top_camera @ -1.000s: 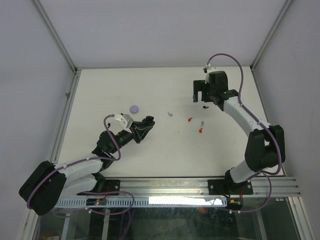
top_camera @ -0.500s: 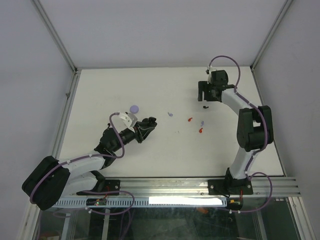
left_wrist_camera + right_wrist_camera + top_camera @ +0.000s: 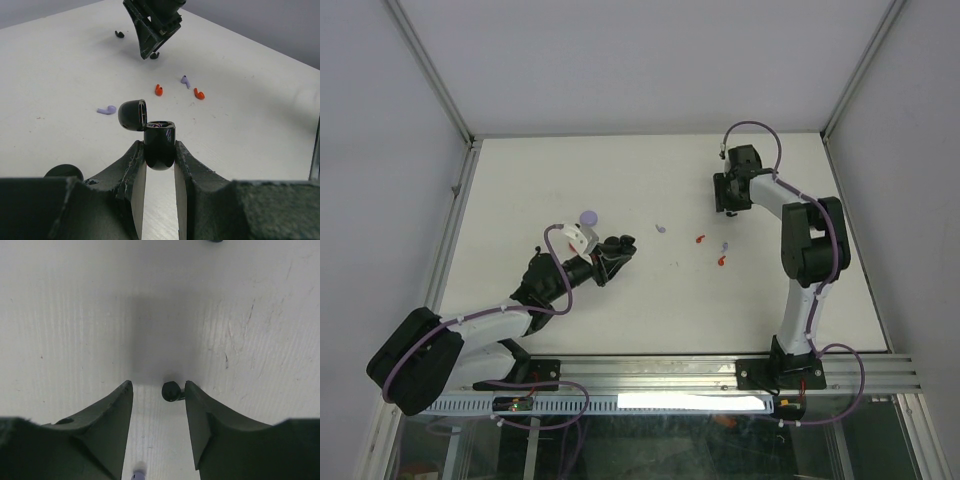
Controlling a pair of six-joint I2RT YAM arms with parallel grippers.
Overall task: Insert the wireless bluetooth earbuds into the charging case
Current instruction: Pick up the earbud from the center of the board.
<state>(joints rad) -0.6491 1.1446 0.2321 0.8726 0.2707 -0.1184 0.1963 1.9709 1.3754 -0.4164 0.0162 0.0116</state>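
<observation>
My left gripper (image 3: pixel 159 150) is shut on a black charging case (image 3: pixel 160 142), held upright with its lid (image 3: pixel 132 115) flipped open to the left. In the top view this gripper (image 3: pixel 615 248) sits left of centre. My right gripper (image 3: pixel 727 203) is down at the table at the far right. Its jaws (image 3: pixel 158 385) stand apart around a black earbud (image 3: pixel 170 391), which lies close against the right finger, with a gap to the left finger. A second black earbud (image 3: pixel 119 34) lies further off.
Two red earbuds (image 3: pixel 700 239) (image 3: pixel 721 262) and two lilac ones (image 3: pixel 661 228) (image 3: pixel 725 245) lie scattered mid-table between the arms. A lilac round case (image 3: pixel 588 216) sits just beyond my left gripper. White walls border the table on both sides and at the back.
The right arm has swung inward and dropped to the table, and its jaws have narrowed from wide open around the black earbud. The left arm shifted only slightly, still holding the case.
</observation>
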